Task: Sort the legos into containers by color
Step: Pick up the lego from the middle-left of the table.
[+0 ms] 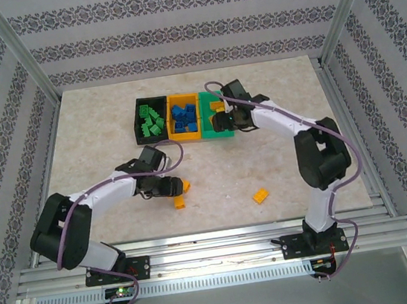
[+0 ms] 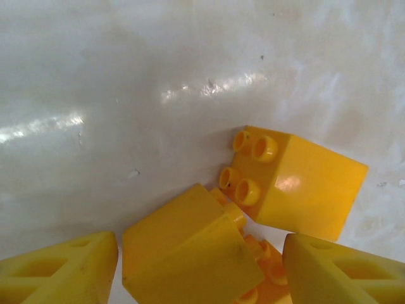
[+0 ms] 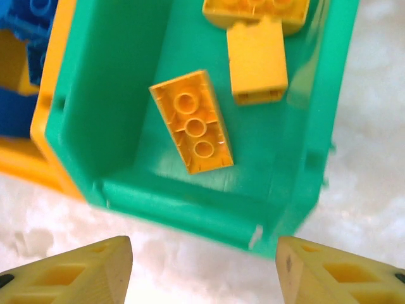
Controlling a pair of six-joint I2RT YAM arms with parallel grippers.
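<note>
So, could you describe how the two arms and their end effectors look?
The left arm and the right arm each have white rounded links between bulky black joints, with a thin purple cable running along them. The left end effector and the right end effector each carry two yellow plastic fingers with triangular cut-outs.

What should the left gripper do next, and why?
Probably close gently: the left gripper stands open low over the table, an orange-yellow brick between its fingers, another brick lying close beside it.
</note>
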